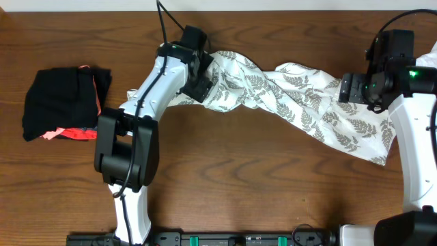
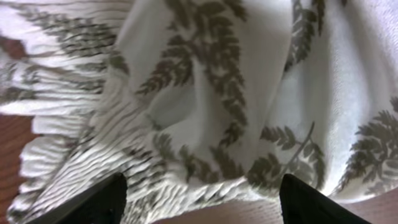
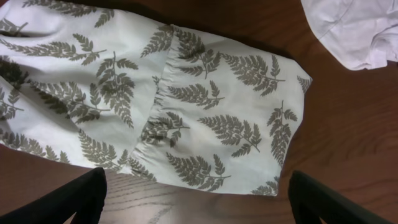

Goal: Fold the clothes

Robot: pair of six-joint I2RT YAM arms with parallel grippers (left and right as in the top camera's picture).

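Black bundle (image 1: 61, 102) lying well left of dress (image 1: 293, 92), apart; left gripper (image 1: 201, 85) hovering over dress's bunched left end, jaws standing apart, nothing pinched, gathered edge just ahead of fingertips (image 2: 106, 199); dress stretching across table (image 1: 239, 171), long axis running left to right, right end dropping nearer; right gripper (image 1: 354, 89) hanging over dress's right end, jaws wide, empty; plain white cloth (image 3: 354, 31) lying just right of dress; each arm sitting nearest own end, left one seeming lower over fabric.
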